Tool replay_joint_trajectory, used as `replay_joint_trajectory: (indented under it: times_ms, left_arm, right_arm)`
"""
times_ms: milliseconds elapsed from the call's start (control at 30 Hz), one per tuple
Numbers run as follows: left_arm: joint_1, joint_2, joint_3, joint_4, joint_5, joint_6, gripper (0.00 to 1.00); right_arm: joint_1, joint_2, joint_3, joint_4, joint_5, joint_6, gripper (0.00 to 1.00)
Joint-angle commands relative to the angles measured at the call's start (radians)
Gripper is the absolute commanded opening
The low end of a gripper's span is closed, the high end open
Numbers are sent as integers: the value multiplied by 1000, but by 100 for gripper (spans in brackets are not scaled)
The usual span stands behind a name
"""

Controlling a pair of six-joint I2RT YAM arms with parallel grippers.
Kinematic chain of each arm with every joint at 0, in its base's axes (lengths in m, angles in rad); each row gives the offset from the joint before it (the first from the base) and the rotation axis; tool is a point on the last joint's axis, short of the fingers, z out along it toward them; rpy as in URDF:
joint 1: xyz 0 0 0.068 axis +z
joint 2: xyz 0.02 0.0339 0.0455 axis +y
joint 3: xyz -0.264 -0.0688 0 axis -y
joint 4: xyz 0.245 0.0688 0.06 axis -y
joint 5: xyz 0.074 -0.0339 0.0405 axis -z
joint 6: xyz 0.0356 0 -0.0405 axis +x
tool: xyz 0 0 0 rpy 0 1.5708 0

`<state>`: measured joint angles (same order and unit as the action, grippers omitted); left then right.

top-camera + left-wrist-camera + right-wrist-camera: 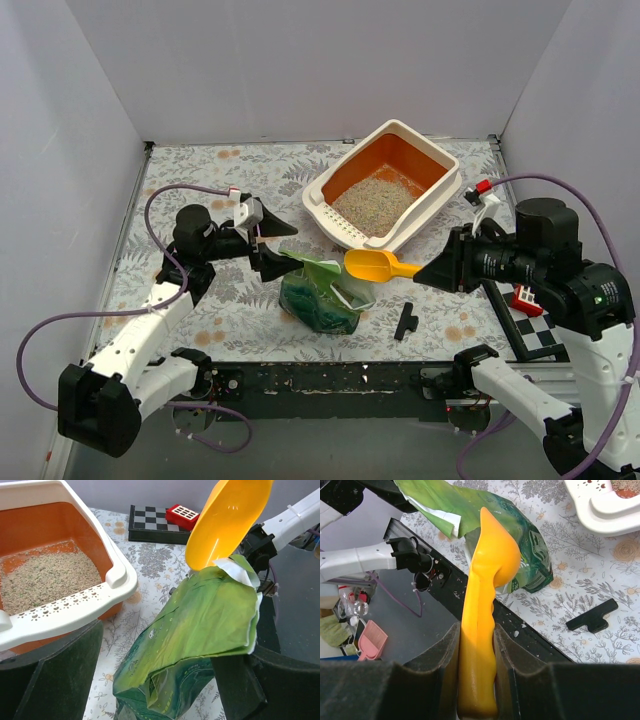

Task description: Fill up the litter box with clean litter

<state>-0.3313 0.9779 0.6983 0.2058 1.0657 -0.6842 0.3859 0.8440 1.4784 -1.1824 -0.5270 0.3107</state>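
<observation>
The litter box stands at the back right of the table, cream outside and orange inside, with clean litter spread over its floor; both also show in the left wrist view, box and litter. A crinkled green bag lies in front of it, mouth toward the right. My left gripper is open, its jaws wide apart at the bag's upper flap, which lies over one finger. My right gripper is shut on the handle of a yellow scoop, whose bowl is at the bag's mouth.
A black clip lies on the floral cloth near the front edge, right of the bag. A checkerboard with a red block sits at the right, under my right arm. White walls enclose the table on three sides.
</observation>
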Motion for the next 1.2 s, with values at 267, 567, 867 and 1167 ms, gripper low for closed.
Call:
replay_joint_trajectory:
  times_ms: [267, 567, 867, 1167]
  left_arm:
    - [-14, 42, -74, 147, 50, -48, 74]
    - [-29, 96, -123, 218, 46, -66, 23]
    - [-54, -7, -135, 192, -67, -71, 0]
    - [-92, -220, -189, 92, -185, -81, 0]
  right_arm:
    - [-1, 7, -58, -23, -51, -2, 1]
    - [-1, 26, -90, -37, -53, -19, 1]
    - [1, 73, -133, -34, -48, -6, 1]
    - [111, 193, -109, -29, 62, 47, 1]
